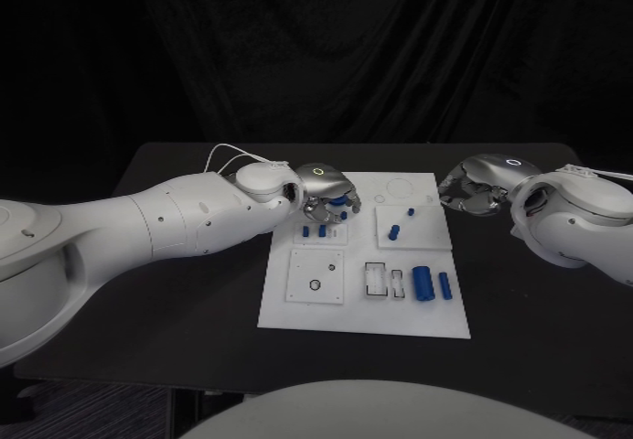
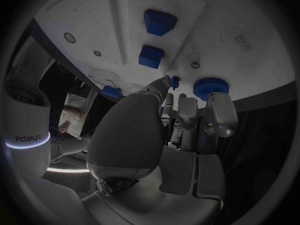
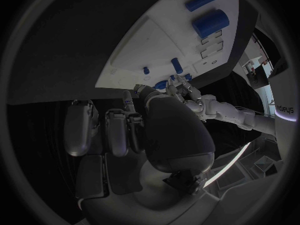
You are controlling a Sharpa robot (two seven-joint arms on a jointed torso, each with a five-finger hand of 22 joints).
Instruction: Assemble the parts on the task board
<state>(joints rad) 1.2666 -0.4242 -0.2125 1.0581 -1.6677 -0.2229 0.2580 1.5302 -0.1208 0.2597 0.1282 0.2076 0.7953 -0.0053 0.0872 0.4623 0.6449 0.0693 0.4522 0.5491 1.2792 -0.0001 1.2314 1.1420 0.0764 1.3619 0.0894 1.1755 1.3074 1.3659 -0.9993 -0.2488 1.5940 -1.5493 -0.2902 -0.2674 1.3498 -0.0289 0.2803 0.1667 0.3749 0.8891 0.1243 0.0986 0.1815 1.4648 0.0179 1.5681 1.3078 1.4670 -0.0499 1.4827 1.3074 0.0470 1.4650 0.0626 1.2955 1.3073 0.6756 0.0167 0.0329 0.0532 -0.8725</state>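
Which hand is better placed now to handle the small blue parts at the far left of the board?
Left, probably. The left hand is already over those small blue parts on the task board. The right hand is beyond the board's far right edge, apparently holding nothing.

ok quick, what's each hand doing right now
Left hand: over the white board by a blue round part; grip cannot be told.
Right hand: holding nothing, fingers curled.
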